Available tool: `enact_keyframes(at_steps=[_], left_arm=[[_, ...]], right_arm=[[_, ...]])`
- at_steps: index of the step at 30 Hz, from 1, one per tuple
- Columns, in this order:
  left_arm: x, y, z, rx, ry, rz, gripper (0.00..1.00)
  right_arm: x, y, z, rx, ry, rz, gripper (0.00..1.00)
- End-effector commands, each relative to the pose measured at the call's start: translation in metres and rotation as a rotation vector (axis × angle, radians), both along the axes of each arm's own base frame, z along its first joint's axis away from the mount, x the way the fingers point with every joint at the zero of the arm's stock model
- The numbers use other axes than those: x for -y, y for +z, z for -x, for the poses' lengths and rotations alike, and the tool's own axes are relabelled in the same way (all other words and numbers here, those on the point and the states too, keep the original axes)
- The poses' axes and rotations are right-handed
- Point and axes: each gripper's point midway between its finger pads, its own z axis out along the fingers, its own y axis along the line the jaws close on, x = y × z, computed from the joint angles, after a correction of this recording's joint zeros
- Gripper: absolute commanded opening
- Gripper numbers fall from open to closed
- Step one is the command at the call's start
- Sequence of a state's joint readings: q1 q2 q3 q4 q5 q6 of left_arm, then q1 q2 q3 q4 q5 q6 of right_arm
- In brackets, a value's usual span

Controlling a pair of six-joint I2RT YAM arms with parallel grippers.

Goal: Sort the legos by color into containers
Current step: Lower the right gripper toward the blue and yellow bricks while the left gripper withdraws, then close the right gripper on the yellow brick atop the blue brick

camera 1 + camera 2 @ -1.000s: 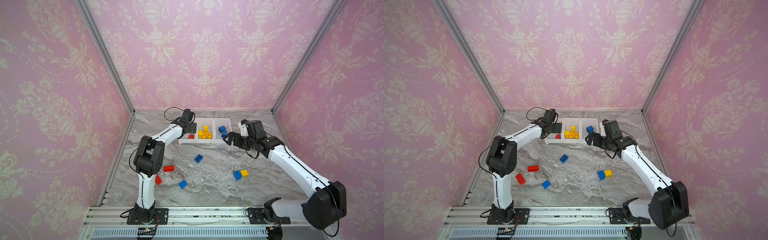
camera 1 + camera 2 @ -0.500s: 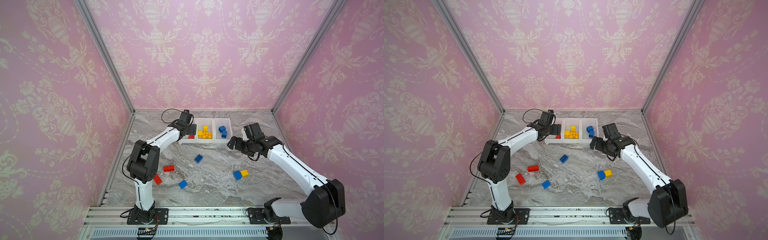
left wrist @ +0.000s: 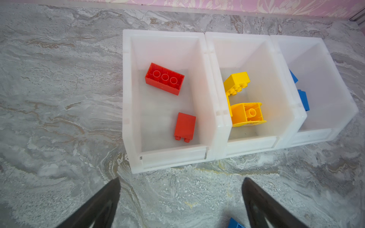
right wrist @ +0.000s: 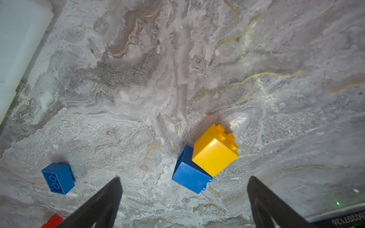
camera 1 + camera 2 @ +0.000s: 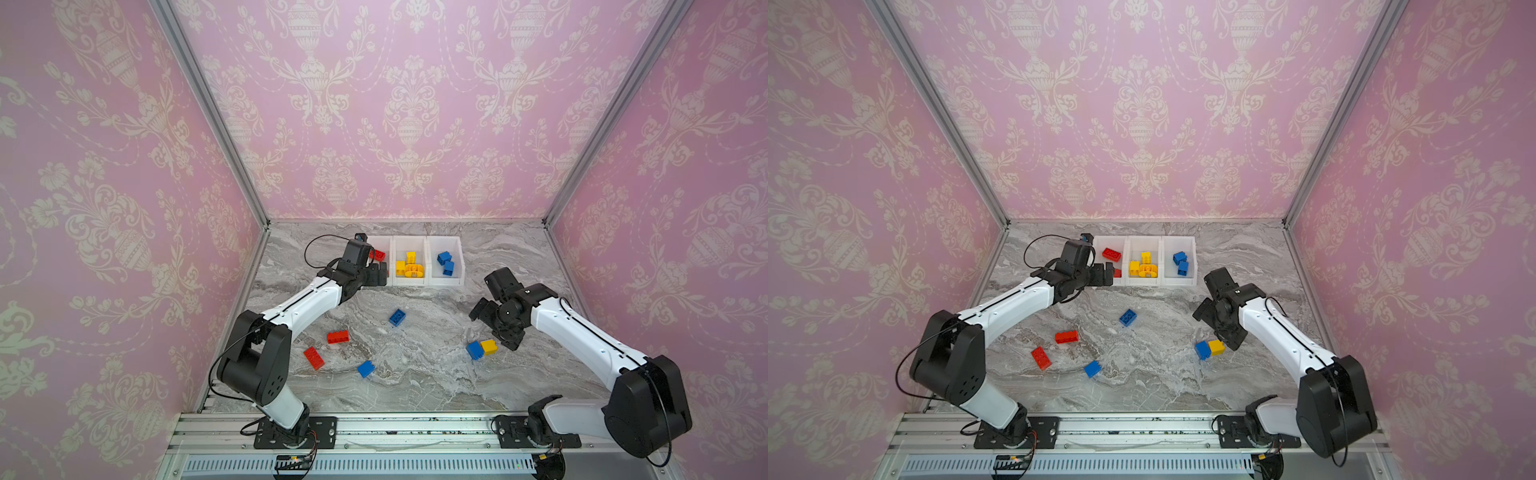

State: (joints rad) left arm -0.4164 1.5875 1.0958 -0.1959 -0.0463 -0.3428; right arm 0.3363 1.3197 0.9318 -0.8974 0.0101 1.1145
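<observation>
Containers (image 3: 126, 98) stand in a row near the back of the counter (image 5: 424, 390). Two red legos (image 3: 165, 79) lie in the left one, yellow legos (image 3: 246, 113) in the middle one and blue legos (image 3: 303, 99) in the right one.

Left claw (image 3: 180, 183) is spread wide and empty. It hangs just in front of the left container's front wall, with both red legos beyond its fingertips and only bare counter between them.

Right claw (image 4: 183, 180) is also spread wide and holds nothing. A yellow brick (image 4: 214, 150) and a blue brick (image 4: 189, 171), touching each other, lie on the counter just ahead of its fingertips, within the width of the gap. In both top views this claw stands at the pair's far side. No finger touches the yellow brick.

Loose on the counter between the arms lie two more red bricks (image 5: 337, 336) and two blue ones (image 5: 397, 317), well apart from either claw.
</observation>
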Motion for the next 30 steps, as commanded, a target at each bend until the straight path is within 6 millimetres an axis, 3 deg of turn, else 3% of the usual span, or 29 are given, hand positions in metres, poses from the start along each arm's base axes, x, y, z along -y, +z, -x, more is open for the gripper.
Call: enact_keyframes(at_steps=[1,14,30], left_arm=[[0.0,0.011,0.011,0.017,0.006,0.049,0.99],[-0.016,0.007,0.042,0.011,0.03,0.062,0.99],[-0.018,0.003,0.045,0.001,0.037,0.069,0.99]], right_arm=[[0.014,0.0,0.018,-0.08,-0.15,0.059,0.98],[0.0,-0.036,0.017,-0.133,-0.3,-0.032,0.84],[0.003,-0.071,0.02,-0.143,-0.35,-0.066,0.73]])
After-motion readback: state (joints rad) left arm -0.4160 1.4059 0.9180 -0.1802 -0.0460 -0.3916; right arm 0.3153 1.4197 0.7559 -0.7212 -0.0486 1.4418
